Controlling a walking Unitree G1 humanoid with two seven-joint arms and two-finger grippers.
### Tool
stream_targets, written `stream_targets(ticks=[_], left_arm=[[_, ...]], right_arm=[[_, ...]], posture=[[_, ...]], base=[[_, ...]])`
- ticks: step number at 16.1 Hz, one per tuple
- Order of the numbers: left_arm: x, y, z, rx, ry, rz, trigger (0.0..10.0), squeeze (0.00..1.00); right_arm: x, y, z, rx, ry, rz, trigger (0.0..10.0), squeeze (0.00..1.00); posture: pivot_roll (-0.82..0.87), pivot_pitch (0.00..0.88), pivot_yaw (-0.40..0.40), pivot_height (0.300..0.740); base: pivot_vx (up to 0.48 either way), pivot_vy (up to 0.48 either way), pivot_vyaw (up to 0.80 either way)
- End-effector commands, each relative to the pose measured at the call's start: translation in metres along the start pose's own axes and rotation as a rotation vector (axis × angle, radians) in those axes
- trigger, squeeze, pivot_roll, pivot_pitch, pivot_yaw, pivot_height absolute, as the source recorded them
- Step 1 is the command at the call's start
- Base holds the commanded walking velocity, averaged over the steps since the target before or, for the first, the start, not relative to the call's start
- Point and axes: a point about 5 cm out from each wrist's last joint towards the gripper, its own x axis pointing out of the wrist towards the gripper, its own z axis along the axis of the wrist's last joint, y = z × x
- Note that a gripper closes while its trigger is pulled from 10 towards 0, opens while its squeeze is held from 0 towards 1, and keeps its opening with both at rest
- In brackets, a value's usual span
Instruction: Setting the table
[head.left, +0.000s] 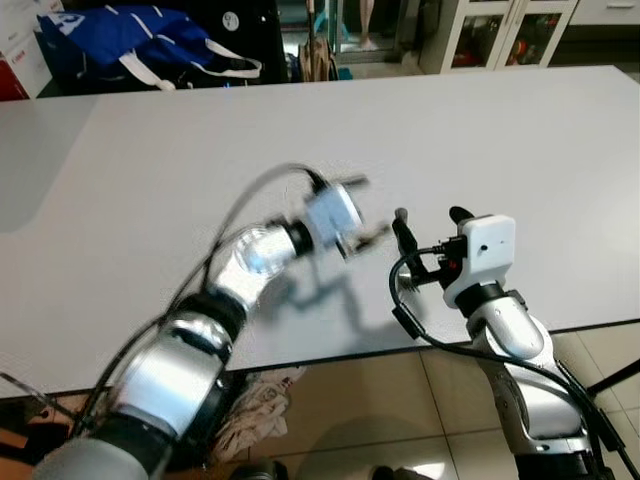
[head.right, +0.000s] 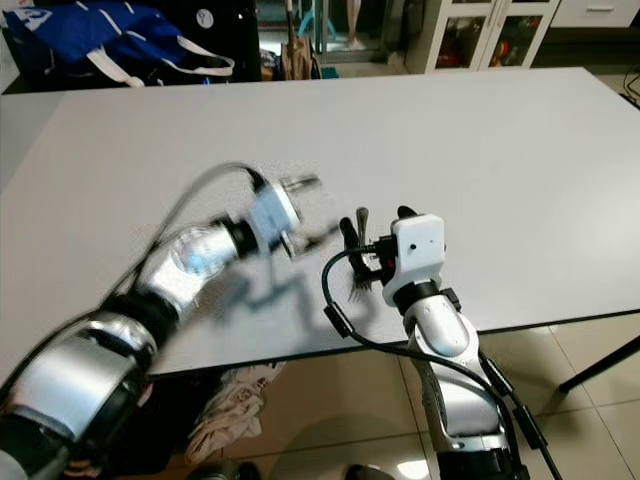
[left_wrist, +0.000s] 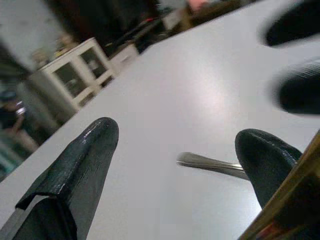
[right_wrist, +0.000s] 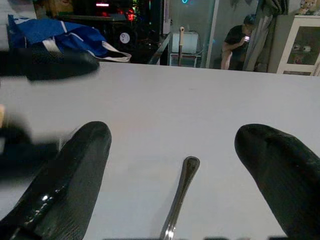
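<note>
A silver utensil (right_wrist: 181, 192) lies on the white table (head.left: 180, 180), its handle end (head.left: 400, 214) pointing away from me. My right gripper (head.left: 430, 222) hovers low over it, open, one black finger on each side of the handle and not touching it. My left gripper (head.left: 368, 210) is blurred by motion just left of the right one, above the table. In the left wrist view its fingers (left_wrist: 85, 160) stand apart with nothing between them, and the utensil's handle (left_wrist: 210, 163) lies beyond. I cannot tell whether the utensil is a fork or a spoon.
A blue bag (head.left: 120, 40) lies past the table's far left edge, and white cabinets (head.left: 500, 30) stand behind. A crumpled cloth (head.left: 255, 400) lies on the tiled floor under the near edge. A person (right_wrist: 235, 45) stands far back.
</note>
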Motion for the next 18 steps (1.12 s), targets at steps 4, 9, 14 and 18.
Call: stream_targets(ticks=[4, 9, 14, 18], left_arm=[[0.013, 0.019, 0.005, -0.435, -0.008, 0.156, 10.0, 0.00], [0.015, -0.001, -0.021, -1.019, 0.076, 0.284, 10.0, 0.00], [0.017, -0.012, -0.027, -1.286, 0.125, 0.329, 10.0, 0.00], [0.021, -0.010, -0.024, -1.472, 0.125, 0.408, 10.0, 0.00]], right_arm=[[0.002, 0.001, 0.002, 0.000, -0.005, 0.005, 10.0, 0.00], [0.002, 0.001, 0.002, 0.002, -0.002, 0.008, 10.0, 0.00], [0.002, 0.001, 0.002, 0.000, -0.001, 0.009, 10.0, 0.00], [0.002, 0.002, 0.002, 0.004, -0.001, 0.010, 10.0, 0.00]], posture=[[-0.07, 0.062, 0.010, 0.740], [-0.08, 0.064, 0.009, 0.740], [-0.08, 0.068, 0.014, 0.740], [-0.08, 0.068, 0.017, 0.740]], base=[[0.000, 0.000, 0.00], [0.000, 0.000, 0.00], [0.000, 0.000, 0.00], [0.000, 0.000, 0.00]])
